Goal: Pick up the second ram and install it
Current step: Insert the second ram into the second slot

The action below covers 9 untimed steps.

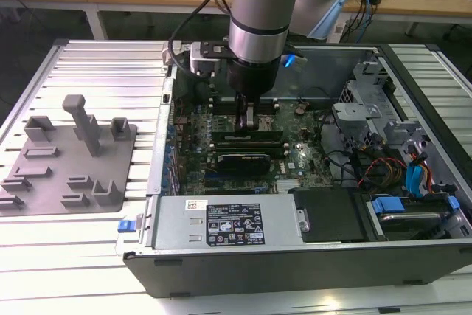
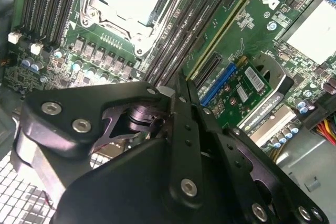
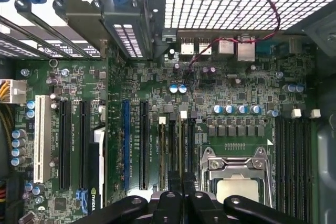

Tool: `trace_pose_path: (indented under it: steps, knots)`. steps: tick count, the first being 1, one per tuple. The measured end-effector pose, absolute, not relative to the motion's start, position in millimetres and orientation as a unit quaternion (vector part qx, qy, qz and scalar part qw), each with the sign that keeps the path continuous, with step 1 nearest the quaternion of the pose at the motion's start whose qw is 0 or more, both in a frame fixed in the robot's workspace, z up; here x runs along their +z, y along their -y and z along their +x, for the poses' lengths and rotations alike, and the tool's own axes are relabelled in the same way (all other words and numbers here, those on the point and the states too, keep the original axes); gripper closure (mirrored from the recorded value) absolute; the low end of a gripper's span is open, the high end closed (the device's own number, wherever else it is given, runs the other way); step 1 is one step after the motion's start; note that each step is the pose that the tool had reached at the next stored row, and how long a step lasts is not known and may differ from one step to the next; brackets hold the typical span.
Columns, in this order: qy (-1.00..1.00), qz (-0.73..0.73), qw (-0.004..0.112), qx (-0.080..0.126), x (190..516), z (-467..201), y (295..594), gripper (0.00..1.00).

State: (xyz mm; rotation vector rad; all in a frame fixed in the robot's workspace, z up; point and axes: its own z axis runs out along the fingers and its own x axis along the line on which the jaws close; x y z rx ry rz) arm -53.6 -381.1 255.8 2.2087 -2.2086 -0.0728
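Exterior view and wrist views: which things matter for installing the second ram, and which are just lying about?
In the job:
- gripper, lowered into the case
- second ram, standing between its fingers
- motherboard beneath

Lying about:
- grey holder blocks outside the case
- power supply
- drive cables

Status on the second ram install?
Gripper low in the PC case, over the motherboard. Second ram upright between its fingers, beside another stick. No obstruction seen.
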Motion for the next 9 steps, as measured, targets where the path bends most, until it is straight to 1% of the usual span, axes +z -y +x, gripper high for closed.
trace_pose_path:
  steps: [9]
  knots:
    - [0.707, 0.707, 0.009, -0.023, 248.1, -45.7, 380.0, 0.91]
